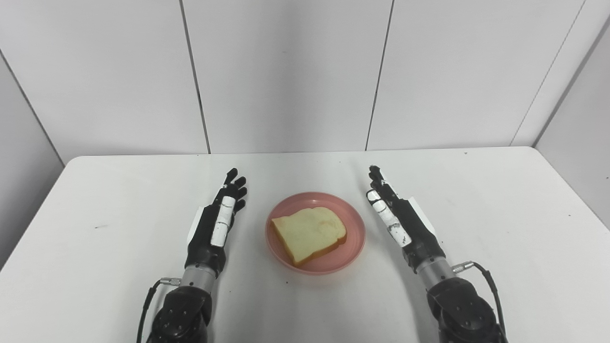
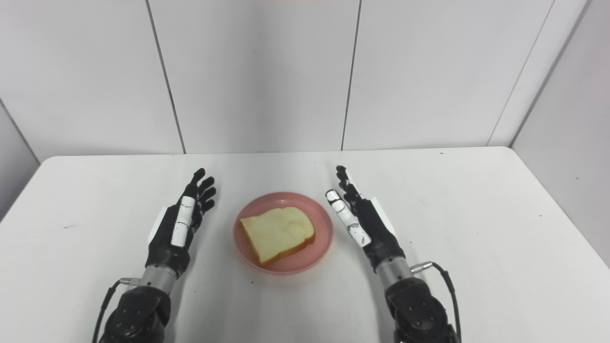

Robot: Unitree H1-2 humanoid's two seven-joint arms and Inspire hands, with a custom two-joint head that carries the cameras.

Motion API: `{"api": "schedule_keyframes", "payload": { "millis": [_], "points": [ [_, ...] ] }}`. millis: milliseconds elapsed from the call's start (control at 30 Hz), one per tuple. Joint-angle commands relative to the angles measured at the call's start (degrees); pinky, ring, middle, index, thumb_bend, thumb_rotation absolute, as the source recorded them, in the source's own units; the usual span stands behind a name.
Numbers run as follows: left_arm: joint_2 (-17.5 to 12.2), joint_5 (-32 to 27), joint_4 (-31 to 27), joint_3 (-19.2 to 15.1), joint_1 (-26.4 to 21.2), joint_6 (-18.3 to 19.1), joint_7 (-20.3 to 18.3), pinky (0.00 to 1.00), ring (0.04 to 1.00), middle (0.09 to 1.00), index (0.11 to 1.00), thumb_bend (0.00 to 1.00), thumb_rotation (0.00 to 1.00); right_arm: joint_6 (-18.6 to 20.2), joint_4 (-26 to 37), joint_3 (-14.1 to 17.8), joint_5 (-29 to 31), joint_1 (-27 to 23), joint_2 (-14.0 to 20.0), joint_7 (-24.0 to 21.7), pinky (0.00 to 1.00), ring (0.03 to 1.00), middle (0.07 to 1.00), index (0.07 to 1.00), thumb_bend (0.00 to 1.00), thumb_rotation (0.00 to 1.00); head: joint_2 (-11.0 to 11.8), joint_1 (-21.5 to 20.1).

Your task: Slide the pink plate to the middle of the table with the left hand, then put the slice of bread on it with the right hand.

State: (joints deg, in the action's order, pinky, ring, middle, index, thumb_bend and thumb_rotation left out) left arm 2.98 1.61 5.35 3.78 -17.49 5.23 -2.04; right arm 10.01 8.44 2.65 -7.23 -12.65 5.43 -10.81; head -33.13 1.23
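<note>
A pink plate (image 1: 350, 238) sits near the middle of the white table (image 1: 500, 228), and a slice of bread (image 1: 310, 232) lies flat on it. My left hand (image 1: 217, 221) rests to the left of the plate, fingers stretched out and apart, holding nothing. To the right of the plate my right hand (image 1: 398, 216) is likewise open and empty, edge-on with fingers pointing away from me. Neither hand touches the plate or the bread.
White wall panels (image 1: 286, 71) stand behind the table's far edge. The table's rounded corners and side edges show at the far left and far right.
</note>
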Motion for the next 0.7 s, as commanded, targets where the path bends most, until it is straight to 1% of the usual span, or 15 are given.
{"api": "schedule_keyframes", "payload": {
  "millis": [0, 100, 167, 233, 300, 367, 500, 567, 667],
  "points": [
    [-0.1, 1.2, -0.5, 0.1, -0.8, -2.7, 1.0, 0.94, 0.947, 0.953, 0.954, 0.87, 0.98, -2.7, 0.9, 0.6, 1.2, -0.9, 0.1, 1.7, 1.00, 1.000, 1.000, 1.000, 0.44, 1.00, 0.0, 0.1],
    [-0.1, 1.8, -0.1, 0.2, -0.6, -2.9, 1.5, 0.94, 0.946, 0.953, 0.954, 0.89, 0.98, -2.1, 1.0, 1.0, 3.2, -0.4, -0.5, 2.4, 1.00, 1.000, 1.000, 1.000, 0.39, 1.00, 0.0, 0.1],
    [-0.3, 2.3, 0.1, 0.5, -0.5, -3.1, 1.6, 0.93, 0.947, 0.953, 0.956, 0.88, 0.99, -2.0, 1.1, 1.0, 4.2, 0.0, -0.8, 2.9, 1.00, 1.000, 1.000, 1.000, 0.37, 1.00, 0.0, 0.0],
    [-0.7, 2.3, 0.1, 0.5, -0.4, -2.9, 1.1, 0.94, 0.952, 0.956, 0.961, 0.89, 1.00, -1.9, 1.2, 0.8, 4.3, 0.3, -0.8, 3.6, 1.00, 1.000, 1.000, 1.000, 0.34, 1.00, 0.0, 0.1],
    [-0.5, 2.6, 0.2, 0.5, -0.4, -2.6, 1.5, 0.94, 0.947, 0.950, 0.955, 0.90, 0.99, -2.0, 1.3, 0.6, 4.3, 0.7, -1.0, 4.2, 1.00, 1.000, 1.000, 1.000, 0.32, 1.00, 0.1, 0.0],
    [-0.3, 3.3, 0.9, 0.5, -0.4, -3.6, 2.4, 0.92, 0.939, 0.943, 0.946, 0.90, 0.99, -2.2, 1.3, 0.4, 4.3, 1.2, -1.4, 4.8, 1.00, 1.000, 1.000, 1.000, 0.32, 1.00, 0.3, 0.1],
    [-0.3, 3.4, 2.5, 0.5, -0.6, -4.5, 2.9, 0.91, 0.931, 0.939, 0.934, 0.92, 0.97, -5.1, -0.1, 0.2, 4.4, 1.5, -1.8, 6.2, 1.00, 1.000, 1.000, 1.000, 0.29, 1.00, 0.3, 0.1],
    [-0.4, 3.6, 3.2, 0.5, -0.7, -5.2, 3.1, 0.92, 0.930, 0.939, 0.933, 0.92, 0.97, -5.7, -0.4, 0.2, 4.7, 1.5, -1.9, 6.4, 1.00, 1.000, 1.000, 1.000, 0.28, 1.00, 0.2, 0.3],
    [-0.5, 4.0, 3.8, 0.5, -0.8, -5.3, 3.2, 0.91, 0.921, 0.932, 0.925, 0.94, 0.96, -5.9, -0.9, 0.2, 4.8, 1.4, -1.8, 6.7, 1.00, 1.000, 1.000, 1.000, 0.28, 1.00, 0.1, 0.2]
  ]
}}
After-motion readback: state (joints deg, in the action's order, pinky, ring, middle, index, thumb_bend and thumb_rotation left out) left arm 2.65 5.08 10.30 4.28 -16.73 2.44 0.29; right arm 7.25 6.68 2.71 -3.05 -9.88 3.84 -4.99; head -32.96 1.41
